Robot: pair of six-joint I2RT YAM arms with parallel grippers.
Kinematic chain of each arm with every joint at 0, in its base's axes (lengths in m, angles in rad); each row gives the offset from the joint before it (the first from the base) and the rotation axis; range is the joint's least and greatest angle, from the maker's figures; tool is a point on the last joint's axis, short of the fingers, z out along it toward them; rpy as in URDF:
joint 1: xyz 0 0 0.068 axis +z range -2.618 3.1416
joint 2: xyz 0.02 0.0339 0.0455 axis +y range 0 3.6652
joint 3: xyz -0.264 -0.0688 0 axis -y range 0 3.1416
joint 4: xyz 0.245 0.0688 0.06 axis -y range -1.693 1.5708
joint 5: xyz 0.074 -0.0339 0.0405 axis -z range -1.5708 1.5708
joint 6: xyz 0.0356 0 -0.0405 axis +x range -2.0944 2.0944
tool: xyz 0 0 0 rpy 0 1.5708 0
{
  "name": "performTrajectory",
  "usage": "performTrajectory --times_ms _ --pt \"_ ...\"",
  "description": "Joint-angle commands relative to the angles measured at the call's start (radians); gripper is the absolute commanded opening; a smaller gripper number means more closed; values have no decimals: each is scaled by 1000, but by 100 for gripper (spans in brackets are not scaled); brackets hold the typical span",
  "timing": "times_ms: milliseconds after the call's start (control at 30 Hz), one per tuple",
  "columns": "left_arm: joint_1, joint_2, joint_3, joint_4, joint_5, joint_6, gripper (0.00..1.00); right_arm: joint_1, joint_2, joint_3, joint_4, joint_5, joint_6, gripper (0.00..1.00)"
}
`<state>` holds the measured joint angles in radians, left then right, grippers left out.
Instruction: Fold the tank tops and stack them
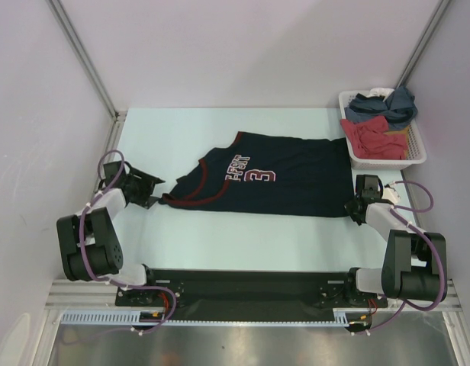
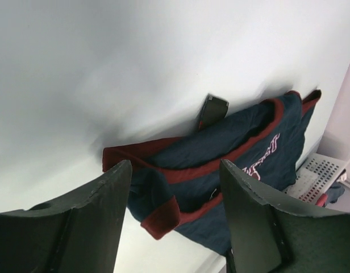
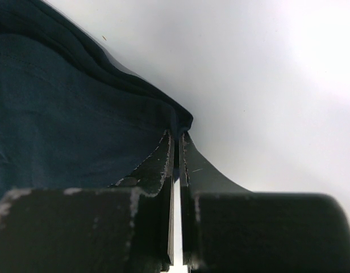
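A dark navy tank top (image 1: 288,183) with reddish trim and a white "3" lies spread flat on the table. My left gripper (image 1: 152,191) is open just left of its shoulder strap. In the left wrist view the curled red-trimmed strap (image 2: 163,219) lies between and beyond the spread fingers of the left gripper (image 2: 175,168), untouched. My right gripper (image 1: 352,207) is at the shirt's right lower corner. In the right wrist view the right gripper (image 3: 176,136) is shut on the navy tank top's (image 3: 61,114) corner. A slate-blue tank top (image 1: 387,103) lies crumpled in the basket.
A white basket (image 1: 387,162) stands at the back right and also holds a red garment (image 1: 372,137) and some white cloth (image 1: 381,92). The basket's rim (image 2: 317,173) shows in the left wrist view. Side walls enclose the table on the left and right.
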<state>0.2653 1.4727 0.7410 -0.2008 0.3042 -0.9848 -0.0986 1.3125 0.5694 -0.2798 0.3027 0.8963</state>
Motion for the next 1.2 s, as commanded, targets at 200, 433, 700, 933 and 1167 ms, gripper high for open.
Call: performTrajectory --times_ms 200,433,700,933,1167 --pt "11 -104 -97 12 18 -14 67 -4 -9 -3 2 16 -7 0" --pt "11 -147 -34 -213 -172 -52 68 -7 -13 -5 5 9 -7 0" --pt "8 -95 -63 -158 -59 -100 65 -7 -13 -5 8 4 -7 0" --pt "-35 -51 -25 -135 -28 -170 52 -7 -13 -5 8 4 -5 0" --pt "-55 -32 -19 -118 -33 -236 0 -7 -13 -5 5 12 -3 0"
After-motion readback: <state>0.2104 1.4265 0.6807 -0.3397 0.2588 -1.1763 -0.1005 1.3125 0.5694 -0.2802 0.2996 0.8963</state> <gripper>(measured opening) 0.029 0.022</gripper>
